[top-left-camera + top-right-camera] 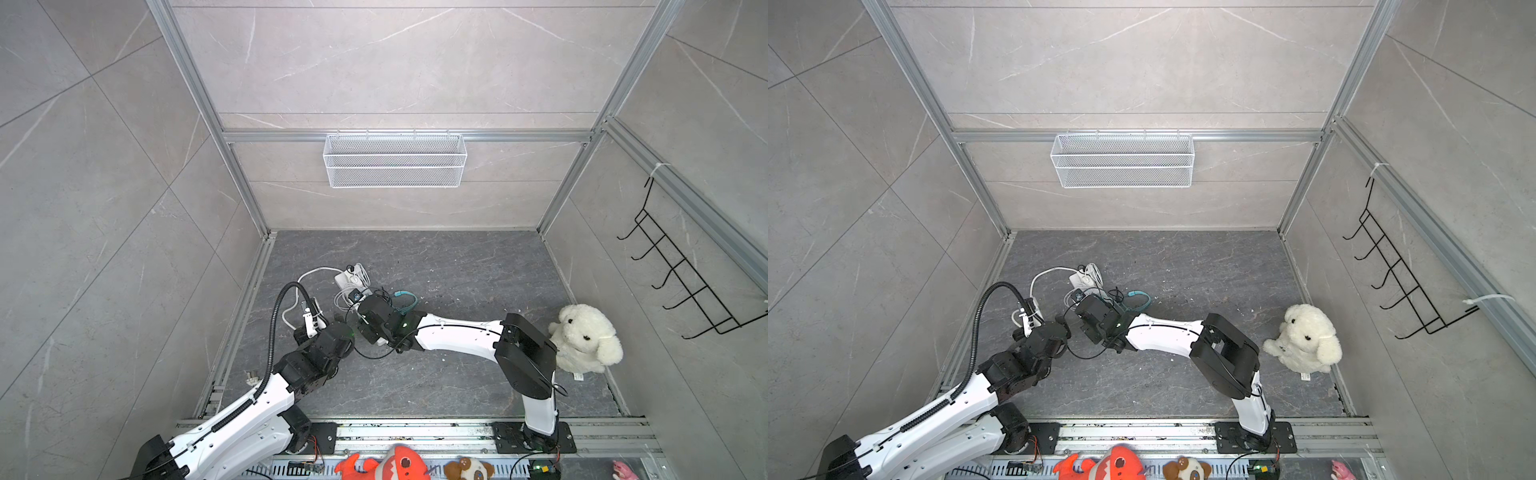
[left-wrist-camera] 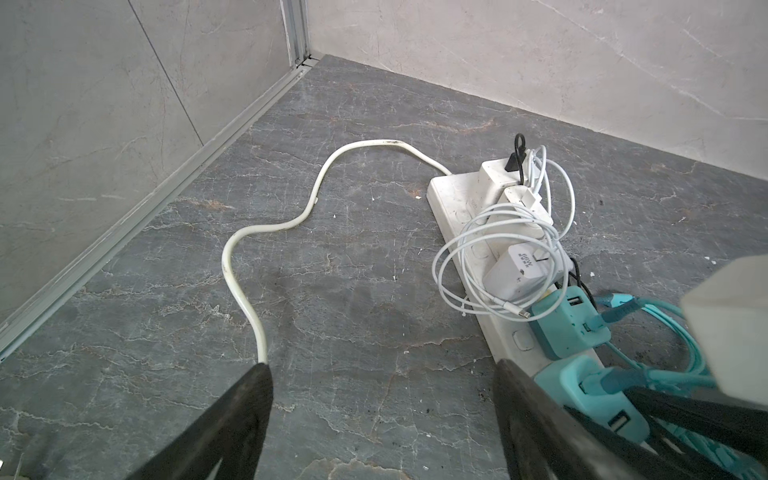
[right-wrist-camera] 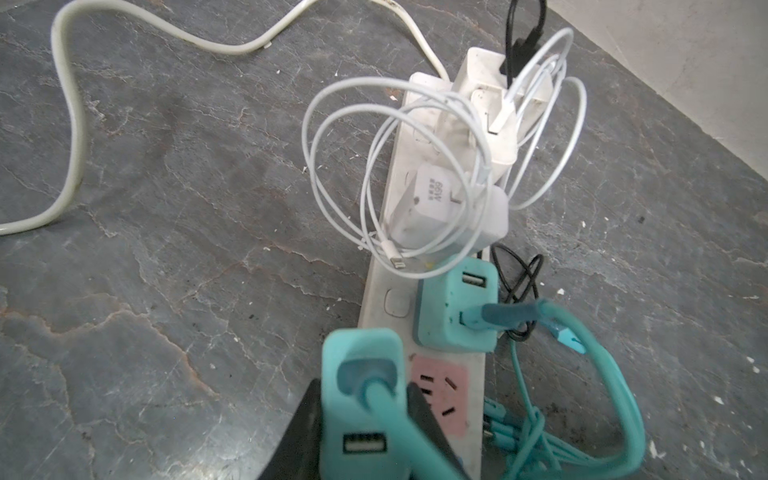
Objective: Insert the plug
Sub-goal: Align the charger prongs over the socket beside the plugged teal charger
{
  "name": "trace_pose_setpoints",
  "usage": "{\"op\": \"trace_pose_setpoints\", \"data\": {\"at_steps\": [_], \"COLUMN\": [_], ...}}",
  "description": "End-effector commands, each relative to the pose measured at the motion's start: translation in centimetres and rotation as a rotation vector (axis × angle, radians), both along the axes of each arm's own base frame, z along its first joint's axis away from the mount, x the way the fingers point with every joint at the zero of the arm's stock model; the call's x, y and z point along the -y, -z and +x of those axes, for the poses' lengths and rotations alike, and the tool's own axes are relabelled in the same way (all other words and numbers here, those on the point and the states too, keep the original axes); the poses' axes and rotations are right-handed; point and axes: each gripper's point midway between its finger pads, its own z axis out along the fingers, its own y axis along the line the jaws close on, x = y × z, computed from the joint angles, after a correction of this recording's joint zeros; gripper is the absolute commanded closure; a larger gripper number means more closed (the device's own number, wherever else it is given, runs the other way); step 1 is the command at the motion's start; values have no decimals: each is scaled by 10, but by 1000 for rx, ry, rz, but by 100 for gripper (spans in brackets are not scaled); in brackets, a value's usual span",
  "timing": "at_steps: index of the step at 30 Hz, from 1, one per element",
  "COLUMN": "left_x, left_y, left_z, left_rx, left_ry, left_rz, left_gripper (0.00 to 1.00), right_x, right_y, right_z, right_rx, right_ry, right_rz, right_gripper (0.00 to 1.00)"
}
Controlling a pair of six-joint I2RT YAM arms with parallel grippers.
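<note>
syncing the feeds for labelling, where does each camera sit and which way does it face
top views: high above the arms' base, looking down into the tiled cell; left arm and right arm show in both
left wrist: on the left arm, facing floor and power strip; open left pincer shows
right wrist: on the right arm, looking down at the strip's pink socket; right pincer, shut on a teal charger, shows
shared: both wrist views hold the white 66W charger

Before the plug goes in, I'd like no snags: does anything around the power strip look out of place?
Yes. A loose white cable loops untidily over the chargers on the power strip, its free connector lying unplugged beside the teal adapter. The pink socket looks unobstructed; the right gripper holds the teal plug near it.
</note>
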Motion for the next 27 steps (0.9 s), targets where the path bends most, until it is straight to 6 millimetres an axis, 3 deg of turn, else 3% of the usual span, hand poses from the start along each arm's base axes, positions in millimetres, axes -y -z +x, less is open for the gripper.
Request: {"op": "trace_pose_setpoints", "data": {"at_steps": [1,9,21,27], "left_x": [-7,-8,0,2], "left_y": [-12,-9,-3,1], "left_z": [0,-1,7,8], "left_rx": [40,19,-8,-9], "left_ry": [-32,-38,-28,-20], "left_rz": [-7,0,17,8], "left_gripper": [15,15,15,15], "right_x": [2,22,39,41], "right_y": [-2,4,4,1], "right_z": [14,27,14,19], "right_rx": [2,-6,-39,-18], "right_ry": [20,56,78,91], "right_rz": [23,9,28,9], "right_gripper": [100,100,100,100]}}
